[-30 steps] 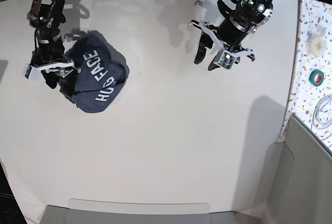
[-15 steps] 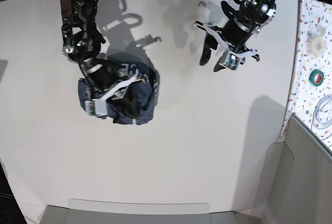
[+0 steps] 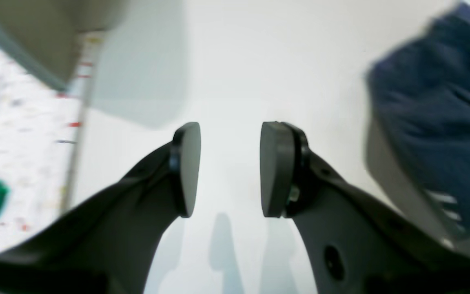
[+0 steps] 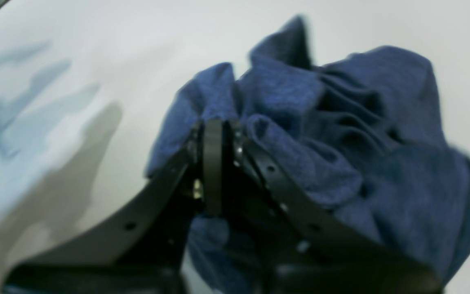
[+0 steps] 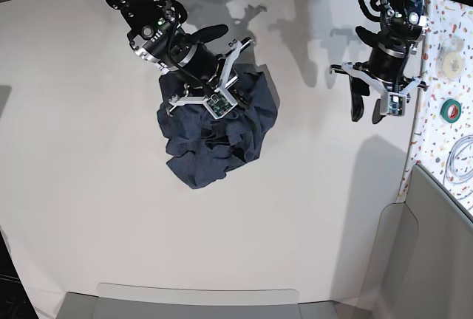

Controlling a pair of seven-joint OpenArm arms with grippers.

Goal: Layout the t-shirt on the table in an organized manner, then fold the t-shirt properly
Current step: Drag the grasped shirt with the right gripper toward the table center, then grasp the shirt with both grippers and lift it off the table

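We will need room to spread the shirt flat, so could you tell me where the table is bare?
The table is bare between the crumpled t-shirt and the near edge, and between the shirt and the left gripper. It is crowded where the right gripper pinches the cloth.

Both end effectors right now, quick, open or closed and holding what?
Left end effector: open, empty, above the table.
Right end effector: closed on a fold of the t-shirt.

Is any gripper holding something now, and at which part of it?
The right gripper is shut on a bunched fold of the t-shirt; which part of the shirt cannot be told. The left gripper is open and holds nothing.
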